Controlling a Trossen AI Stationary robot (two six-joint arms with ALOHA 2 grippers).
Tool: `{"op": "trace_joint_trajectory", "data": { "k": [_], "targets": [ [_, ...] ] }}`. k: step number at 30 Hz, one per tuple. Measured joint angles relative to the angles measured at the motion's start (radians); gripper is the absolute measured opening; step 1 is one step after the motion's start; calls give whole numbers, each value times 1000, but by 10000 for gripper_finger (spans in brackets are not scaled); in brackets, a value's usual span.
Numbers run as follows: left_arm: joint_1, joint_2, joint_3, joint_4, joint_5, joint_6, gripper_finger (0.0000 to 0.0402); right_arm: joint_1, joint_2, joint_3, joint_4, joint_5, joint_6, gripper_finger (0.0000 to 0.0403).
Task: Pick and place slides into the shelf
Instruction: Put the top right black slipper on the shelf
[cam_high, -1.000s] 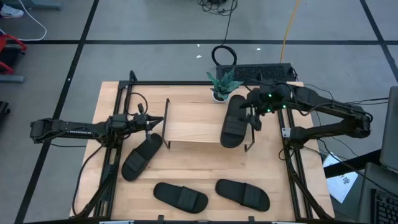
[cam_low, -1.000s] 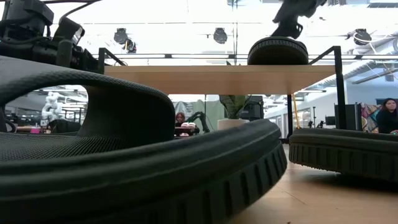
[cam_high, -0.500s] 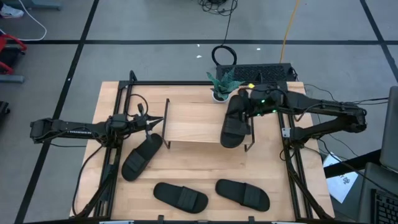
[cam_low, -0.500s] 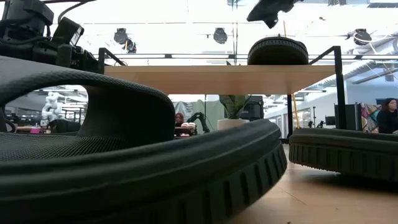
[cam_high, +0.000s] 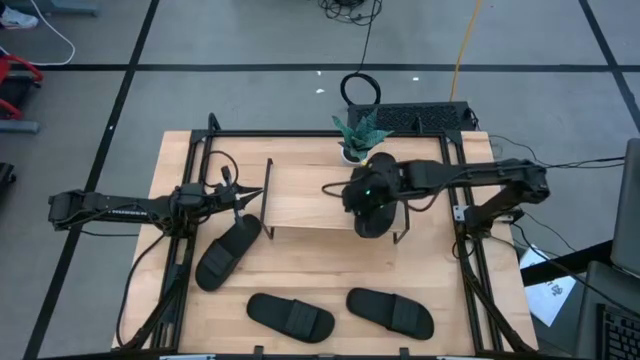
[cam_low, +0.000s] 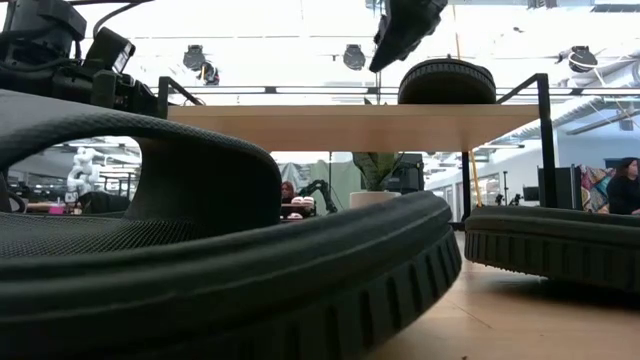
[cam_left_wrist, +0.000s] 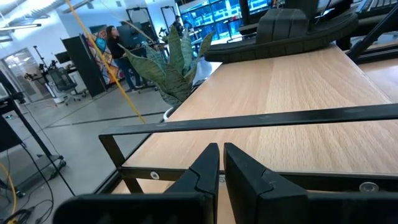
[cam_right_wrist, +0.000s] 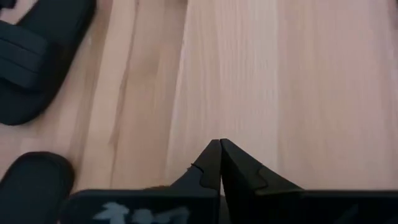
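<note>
- Shelf (cam_high: 315, 195) stands mid-table, pale top board on a thin dark wire frame. A small potted plant (cam_high: 358, 135) sits just off its 1 o'clock corner.
- One slide (cam_high: 378, 212) lies on the board at the 3 o'clock end, toe pointing roughly to 6 o'clock. Low view shows its sole (cam_low: 447, 82) resting flat on the board. That is the only one placed, as far as I can see.
- Right gripper (cam_high: 362, 192) hangs over the board just to the 9 o'clock side of that slide — fingers (cam_right_wrist: 239, 168) pressed together, nothing between them. Its wrist view looks straight down at bare wood, with two floor-level slides at the edge of the picture.
- Left gripper (cam_high: 262, 193) waits at the shelf's 9 o'clock edge, level with the board. Fingers (cam_left_wrist: 205, 168) nearly closed, a thin gap between them, nothing in them.
- Three slides remain on the table: one (cam_high: 228, 252) angled at 7 o'clock of the shelf, just below the left gripper; two more (cam_high: 290, 316) and (cam_high: 390, 311) side by side toward 6 o'clock, near the table's front edge.
- Judgement: about a quarter done — one on, three to go. The board has open room from its middle out to 9 o'clock.
- The slide nearest the left gripper looks the handiest next pick, though which arm goes for it I cannot say.
</note>
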Motion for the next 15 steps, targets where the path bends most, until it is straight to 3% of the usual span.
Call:
{"op": "trace_joint_trajectory", "data": {
  "k": [15],
  "targets": [
    [0,0,0,0,0,-4,31,47,62,4,-81,3,40,0]
  ]
}}
